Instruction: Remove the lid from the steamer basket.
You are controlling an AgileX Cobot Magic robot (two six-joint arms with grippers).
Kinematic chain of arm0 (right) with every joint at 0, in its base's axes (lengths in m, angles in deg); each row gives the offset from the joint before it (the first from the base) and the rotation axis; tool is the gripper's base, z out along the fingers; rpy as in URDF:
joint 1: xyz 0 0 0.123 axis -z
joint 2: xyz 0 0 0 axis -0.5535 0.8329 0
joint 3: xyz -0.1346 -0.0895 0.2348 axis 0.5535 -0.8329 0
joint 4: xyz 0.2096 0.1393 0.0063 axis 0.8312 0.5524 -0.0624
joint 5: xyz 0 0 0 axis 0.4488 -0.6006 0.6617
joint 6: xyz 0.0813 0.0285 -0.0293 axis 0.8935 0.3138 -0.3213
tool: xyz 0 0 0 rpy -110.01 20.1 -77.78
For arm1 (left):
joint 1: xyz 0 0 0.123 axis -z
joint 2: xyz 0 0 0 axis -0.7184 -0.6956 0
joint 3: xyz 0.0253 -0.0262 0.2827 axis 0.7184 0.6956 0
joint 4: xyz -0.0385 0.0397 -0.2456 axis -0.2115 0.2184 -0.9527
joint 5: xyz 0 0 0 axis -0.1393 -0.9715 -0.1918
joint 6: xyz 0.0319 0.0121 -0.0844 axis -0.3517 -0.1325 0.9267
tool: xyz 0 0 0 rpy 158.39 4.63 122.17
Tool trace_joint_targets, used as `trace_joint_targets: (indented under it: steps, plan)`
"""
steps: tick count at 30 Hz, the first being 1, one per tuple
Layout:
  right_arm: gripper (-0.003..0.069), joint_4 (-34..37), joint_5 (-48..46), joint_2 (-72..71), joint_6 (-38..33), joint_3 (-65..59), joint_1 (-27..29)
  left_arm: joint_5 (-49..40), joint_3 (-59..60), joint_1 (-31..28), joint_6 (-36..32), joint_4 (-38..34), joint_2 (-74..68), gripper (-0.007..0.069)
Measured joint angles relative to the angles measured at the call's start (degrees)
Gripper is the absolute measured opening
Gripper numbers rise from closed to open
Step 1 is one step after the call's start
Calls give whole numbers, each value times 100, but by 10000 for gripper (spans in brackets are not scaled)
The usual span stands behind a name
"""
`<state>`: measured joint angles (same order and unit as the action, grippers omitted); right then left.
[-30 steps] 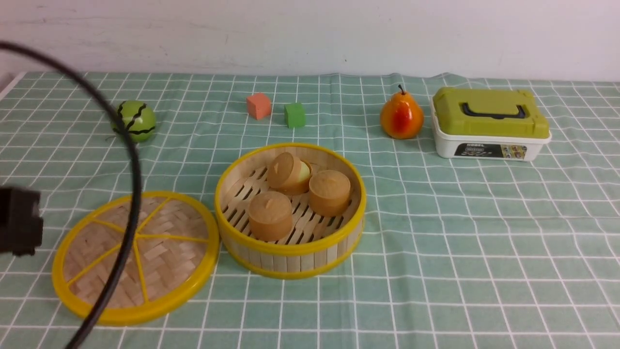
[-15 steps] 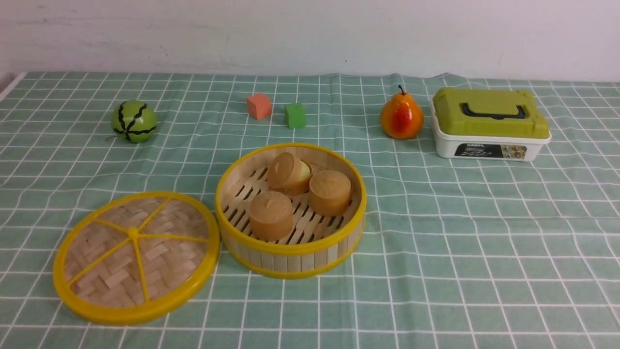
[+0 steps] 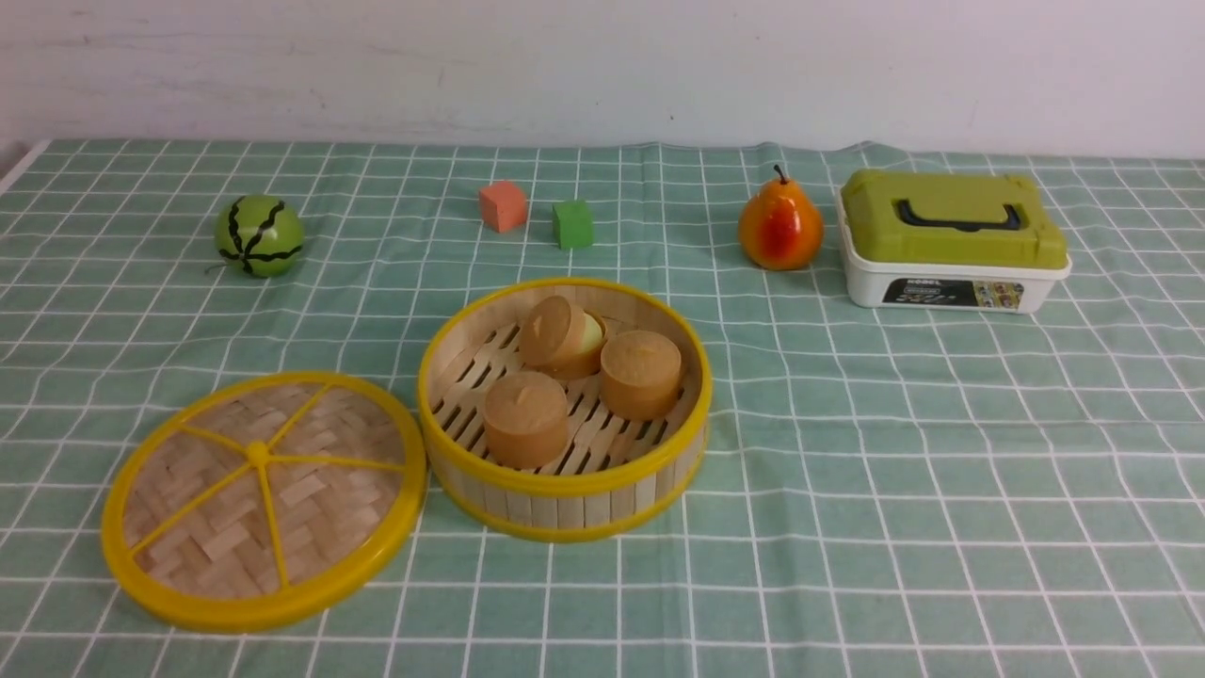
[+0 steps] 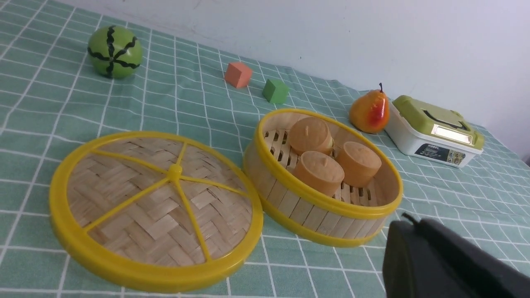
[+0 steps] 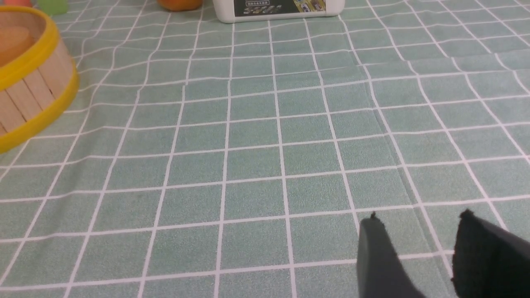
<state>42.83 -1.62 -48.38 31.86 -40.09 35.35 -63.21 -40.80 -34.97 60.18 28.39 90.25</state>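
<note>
Lid: your flat round woven-bamboo lid with yellow spokes (image 3: 311,508) lies on the green checked cloth (image 3: 904,527), left of the basket.
Basket: your round bamboo-slat steamer basket with yellow rims (image 3: 565,485) stands uncovered, three brown cylindrical pieces (image 3: 524,424) inside.
Left fingers: your dark left gripper (image 4: 414,225) has its fingers pressed together, holding nothing.
Right fingers: your dark right gripper (image 5: 420,215) has its fingers spread, with bare cloth between them.
</note>
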Motion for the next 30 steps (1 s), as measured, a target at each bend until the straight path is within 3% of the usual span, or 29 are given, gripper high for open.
trace_joint_targets:
  steps: [10, 17, 30]
  plan:
    - [241, 0, 0, 0, 0, 0, 0, 516, 1161, 0, 0, 914, 0, -13]
    - [241, 0, 0, 0, 0, 0, 0, 1268, 1914, 0, 0, 1008, 0, -12]
    - [241, 0, 0, 0, 0, 0, 0, 807, 1932, -6, 0, 1116, 0, -7]
